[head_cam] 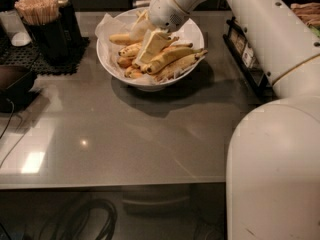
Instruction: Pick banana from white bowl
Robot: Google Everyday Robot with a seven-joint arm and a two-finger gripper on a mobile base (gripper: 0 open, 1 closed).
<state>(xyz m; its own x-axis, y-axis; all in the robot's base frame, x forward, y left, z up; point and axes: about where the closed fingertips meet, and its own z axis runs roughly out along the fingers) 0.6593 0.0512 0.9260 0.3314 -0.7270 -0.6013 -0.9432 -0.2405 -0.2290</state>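
Observation:
The white bowl (192,34), lined with crinkled white paper, stands at the back middle of the grey table and holds several yellow bananas. A long curved speckled banana (172,57) lies across its right half, with another long one just below it. Shorter bananas lie at the left. My gripper (143,38) reaches down into the bowl from the upper right. It is open, with one finger (151,45) resting on the pile just left of the long banana and the other (138,28) nearer the bowl's far left side. It holds nothing.
A dark holder of wooden sticks (39,21) stands on a black mat at the back left. A dark object (14,81) sits at the left edge. A black rack (245,54) stands right of the bowl. My white arm (272,134) fills the right side.

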